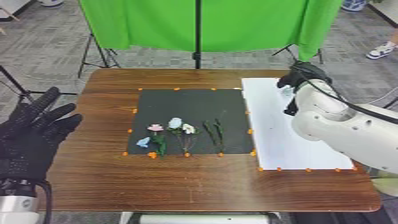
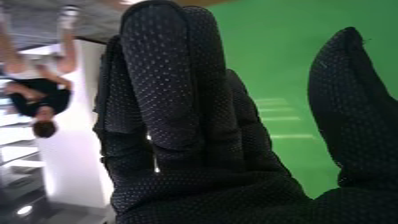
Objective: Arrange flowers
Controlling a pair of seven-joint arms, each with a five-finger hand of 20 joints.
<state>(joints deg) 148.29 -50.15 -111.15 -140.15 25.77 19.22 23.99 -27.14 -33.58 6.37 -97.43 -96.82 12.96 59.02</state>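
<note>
Little of the arranging is judged to be done: on the black mat (image 1: 187, 107), the blue flower (image 1: 143, 142), pink flower (image 1: 155, 127), pale blue flower (image 1: 175, 123), white flower (image 1: 188, 129) and green stems (image 1: 219, 134) are laid loosely side by side. The gathering and setting together are judged to be left. A small pale thing (image 1: 287, 92) is seen past the mat's right edge, by the right hand (image 1: 306, 77); what it is cannot be told.

All the flowers are placed on the mat's near half, well apart from the right hand, to its left and closer to the robot; the green stems are the nearest. The right hand's fingers are held straight and pressed together, the thumb apart, with no flower pinched. The left hand (image 1: 28, 134) is held spread, left of the mat.
</note>
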